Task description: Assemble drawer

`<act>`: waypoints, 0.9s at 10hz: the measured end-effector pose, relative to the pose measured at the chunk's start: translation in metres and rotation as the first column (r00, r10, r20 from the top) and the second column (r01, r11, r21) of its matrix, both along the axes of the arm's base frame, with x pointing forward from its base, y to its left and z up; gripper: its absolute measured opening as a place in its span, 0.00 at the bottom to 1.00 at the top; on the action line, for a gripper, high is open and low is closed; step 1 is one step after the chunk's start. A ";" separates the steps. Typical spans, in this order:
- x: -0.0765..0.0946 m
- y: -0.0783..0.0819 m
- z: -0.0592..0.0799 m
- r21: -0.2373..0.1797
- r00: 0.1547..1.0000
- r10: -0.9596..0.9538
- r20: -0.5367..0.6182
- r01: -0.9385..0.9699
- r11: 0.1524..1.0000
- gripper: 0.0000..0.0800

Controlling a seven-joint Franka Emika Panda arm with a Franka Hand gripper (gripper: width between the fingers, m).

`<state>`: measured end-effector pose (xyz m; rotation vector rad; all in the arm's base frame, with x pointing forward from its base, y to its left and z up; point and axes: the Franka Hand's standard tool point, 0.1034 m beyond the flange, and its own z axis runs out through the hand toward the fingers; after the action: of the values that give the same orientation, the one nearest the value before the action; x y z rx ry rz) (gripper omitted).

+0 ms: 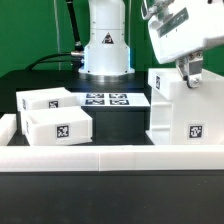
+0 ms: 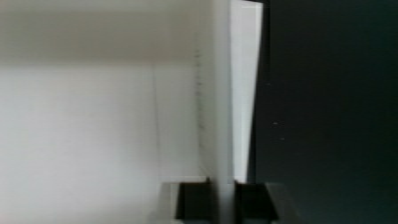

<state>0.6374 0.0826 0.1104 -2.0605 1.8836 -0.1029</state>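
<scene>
Robot jaws clenched on the upper wall edge of the tall white case point(image 1: 176, 108); best held square and moved slowly, well apart from the front tray point(image 1: 60, 128)

We count three drawer parts. One case point(image 1: 182, 105) sits right under the pincer point(image 1: 190, 72), clamped at its top wall. Two trays, back tray point(image 1: 42, 100) and front tray point(image 1: 58, 126), are both well apart from the pincer.

Square tags on the parts: six, two each.
- case tags point(image 1: 195, 130), below the pincer
- back tray tags point(image 1: 52, 102)
- front tray tags point(image 1: 63, 128)

One pincer, two fingers point(image 2: 192, 198). One marker board point(image 1: 105, 100) lies between the trays and the pincer; its tags are four. Low wall strips point(image 1: 120, 158): at least two, seams blurred. One desk point(image 1: 20, 82). One arm base point(image 1: 105, 50).
</scene>
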 end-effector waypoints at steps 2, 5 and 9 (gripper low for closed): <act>0.010 0.000 0.000 0.002 1.000 -0.003 0.006 0.003 1.000 0.06; 0.009 0.000 0.000 0.009 1.000 0.009 -0.017 -0.009 1.000 0.06; 0.001 -0.012 0.013 -0.028 0.980 0.199 -0.001 -0.199 0.980 0.65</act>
<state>0.6383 0.0706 0.1237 -2.2538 1.6729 -0.0821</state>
